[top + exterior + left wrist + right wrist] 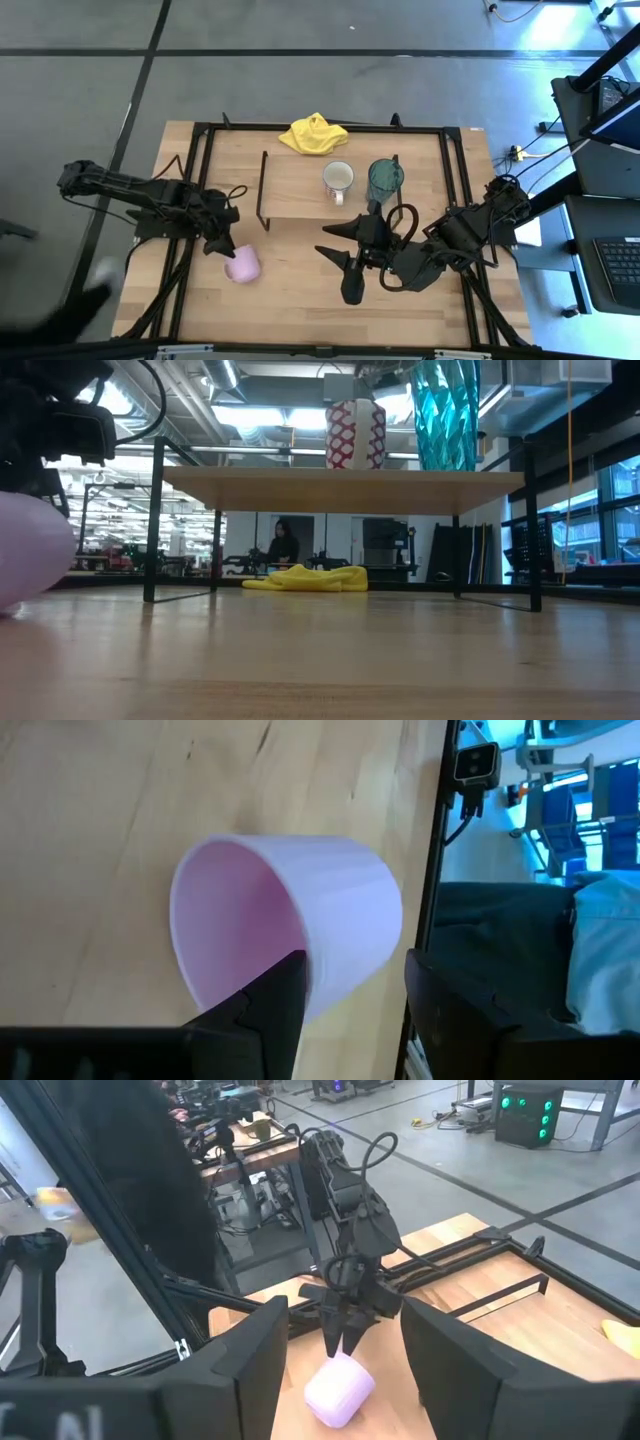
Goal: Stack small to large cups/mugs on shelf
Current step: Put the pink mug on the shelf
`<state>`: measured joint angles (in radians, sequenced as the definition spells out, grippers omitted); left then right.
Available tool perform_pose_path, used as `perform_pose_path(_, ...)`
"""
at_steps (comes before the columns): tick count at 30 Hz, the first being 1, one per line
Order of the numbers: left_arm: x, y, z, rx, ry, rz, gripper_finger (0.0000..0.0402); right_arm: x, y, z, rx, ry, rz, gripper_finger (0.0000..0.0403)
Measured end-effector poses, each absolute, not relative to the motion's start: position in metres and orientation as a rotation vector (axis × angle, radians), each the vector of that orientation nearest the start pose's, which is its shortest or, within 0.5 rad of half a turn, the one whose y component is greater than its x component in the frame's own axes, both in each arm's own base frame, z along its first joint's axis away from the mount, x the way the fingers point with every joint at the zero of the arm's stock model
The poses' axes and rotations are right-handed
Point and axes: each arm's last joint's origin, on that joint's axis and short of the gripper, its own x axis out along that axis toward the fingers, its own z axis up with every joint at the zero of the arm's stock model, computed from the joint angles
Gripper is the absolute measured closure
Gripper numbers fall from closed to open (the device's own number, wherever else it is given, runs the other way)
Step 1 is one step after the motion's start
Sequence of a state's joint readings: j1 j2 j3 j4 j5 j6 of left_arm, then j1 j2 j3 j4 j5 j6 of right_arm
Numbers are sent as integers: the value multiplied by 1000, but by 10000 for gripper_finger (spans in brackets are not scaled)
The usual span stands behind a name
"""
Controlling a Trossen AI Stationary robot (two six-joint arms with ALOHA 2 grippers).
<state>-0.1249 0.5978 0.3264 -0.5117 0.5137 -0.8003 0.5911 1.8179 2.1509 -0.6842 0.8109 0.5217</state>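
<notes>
The small pink mug (242,265) lies on its side on the tabletop in front of the shelf's left end; its handle does not show. It also shows in the left wrist view (300,920) and the low view (30,550). My left gripper (215,243) is open, just to the mug's left, fingers down at the rim. The white mug (338,180) and the teal cup (385,178) stand upright on the light-wood shelf (290,190). My right gripper (337,258) is partly open and empty, in front of the shelf, right of the pink mug. My left gripper (350,1010) comes from above, slanting down, with one finger (280,1005) at the mug's open mouth by the rim (315,975) and the other (450,1010) outside the wall. I cannot tell whether either finger touches the mug, which rests on the table.
A yellow cloth (313,133) lies on the table behind the shelf. Dark frame rails (190,200) run along the table's left and right sides. The shelf's left half is bare board. A person (282,545) stands far behind the table.
</notes>
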Motion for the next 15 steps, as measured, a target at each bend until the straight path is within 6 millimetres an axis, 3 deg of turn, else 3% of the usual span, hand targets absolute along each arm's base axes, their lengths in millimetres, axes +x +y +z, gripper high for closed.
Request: perform_pose_path(15,125,-32,167,-785,1070,-259,237,326,194,466,315,201,-283,205)
